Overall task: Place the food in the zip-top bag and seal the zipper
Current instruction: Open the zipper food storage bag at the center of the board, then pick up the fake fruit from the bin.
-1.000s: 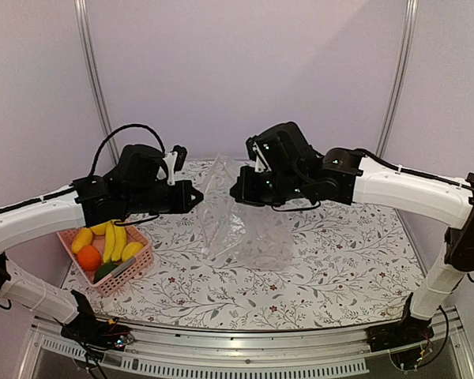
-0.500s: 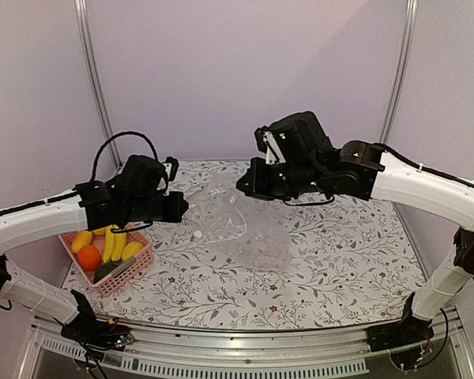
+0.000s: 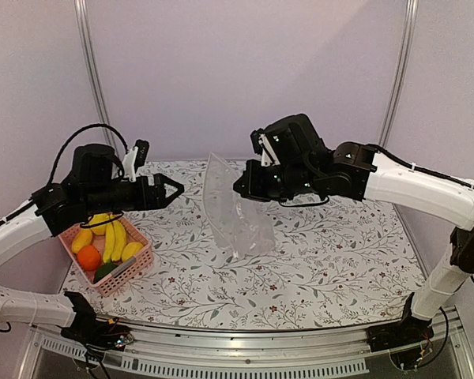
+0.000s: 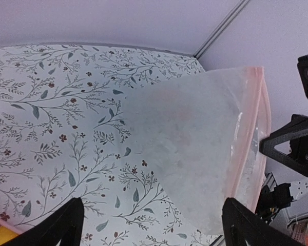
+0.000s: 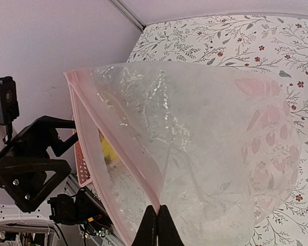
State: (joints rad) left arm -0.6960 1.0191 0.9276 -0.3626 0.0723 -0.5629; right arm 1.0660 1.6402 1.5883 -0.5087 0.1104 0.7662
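Note:
The clear zip-top bag hangs over the middle of the table, its lower end resting on the cloth. My right gripper is shut on the pink zipper strip at the bag's mouth. My left gripper stands open to the left of the bag, apart from it, with nothing between its fingers. In the left wrist view the bag fills the middle and the zipper runs down its right side. The food, bananas, an orange, a lemon and a green piece, lies in the basket.
The pink slatted basket stands at the table's left front, under my left arm. A floral cloth covers the table. Metal posts rise at the back corners against the lilac walls.
My left gripper has opened, let go of the bag and pulled back to the left. The bag now hangs from the right gripper alone and has swung more upright.

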